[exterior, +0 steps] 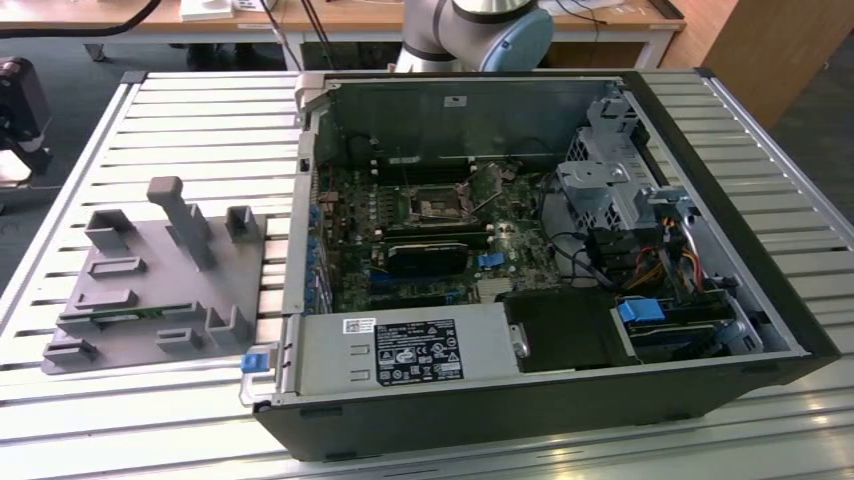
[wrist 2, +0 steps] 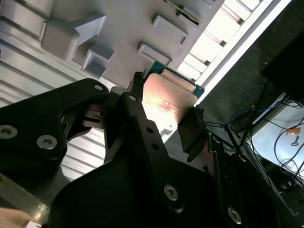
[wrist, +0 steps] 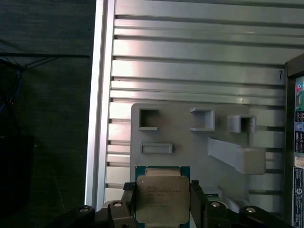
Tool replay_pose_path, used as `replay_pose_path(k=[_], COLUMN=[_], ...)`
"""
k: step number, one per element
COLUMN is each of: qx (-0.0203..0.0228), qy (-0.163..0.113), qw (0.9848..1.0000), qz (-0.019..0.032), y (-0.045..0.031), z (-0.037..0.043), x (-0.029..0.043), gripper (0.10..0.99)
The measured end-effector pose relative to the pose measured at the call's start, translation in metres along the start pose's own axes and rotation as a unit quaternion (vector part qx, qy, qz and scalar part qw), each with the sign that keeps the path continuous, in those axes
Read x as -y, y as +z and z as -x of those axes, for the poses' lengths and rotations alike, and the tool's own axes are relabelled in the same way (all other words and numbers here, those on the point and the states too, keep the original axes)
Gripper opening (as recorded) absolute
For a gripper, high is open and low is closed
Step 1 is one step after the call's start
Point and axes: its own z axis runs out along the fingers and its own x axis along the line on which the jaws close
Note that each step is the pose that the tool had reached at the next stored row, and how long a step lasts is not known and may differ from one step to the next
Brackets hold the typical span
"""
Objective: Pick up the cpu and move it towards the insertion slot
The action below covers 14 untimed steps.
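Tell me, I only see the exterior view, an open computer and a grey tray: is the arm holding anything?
Observer: Yes. In both wrist views the gripper is shut on the cpu, a finger on each of two opposite edges.
Operator: Is it over the insertion slot?
Observer: No. In the first wrist view the grey tray lies beyond the cpu, with slatted table past it.
Operator: Which face shows?
Observer: Its silvery metal top faces that camera.
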Motion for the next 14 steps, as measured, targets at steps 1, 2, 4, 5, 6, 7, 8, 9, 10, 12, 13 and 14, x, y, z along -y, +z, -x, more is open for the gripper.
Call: replay_pose_path(k=[1, 2, 4, 5, 6, 7, 8, 9, 10, 12, 13, 14], qx=[0.0, 0.0, 0.0, 0.0001, 0.0, 0.0, 0.0, 0.0, 0.0001, 0.0, 0.0, 0.0], qy=[0.0, 0.0, 0.0, 0.0, 0.0, 0.0, 0.0, 0.0, 0.0, 0.0, 0.0, 0.0], qw=[1.0, 1.0, 1.0, 1.0, 1.0, 1.0, 1.0, 1.0, 1.0, 1.0, 1.0, 1.0], qz=[0.0, 0.0, 0.0, 0.0, 0.0, 0.0, 0.0, 0.0, 0.0, 0.0, 0.0, 0.0], y=[-0.0015, -0.0032, -0.0071, -0.0091, -0.0112, -0.0134, -0.0155, -0.0177, -0.0199, -0.0237, -0.0253, -0.0271], z=[0.0, 0.0, 0.0, 0.0001, 0.0001, 0.0001, 0.0001, 0.0001, 0.0001, 0.0002, 0.0002, 0.0002], x=[-0.0001, -0.0003, -0.0007, -0.001, -0.0012, -0.0013, -0.0015, -0.0017, -0.002, -0.0027, -0.0028, -0.0029], gripper=[0.541, 0.541, 0.541, 0.541, 0.541, 0.541, 0.541, 0.541, 0.541, 0.541, 0.541, 0.541])
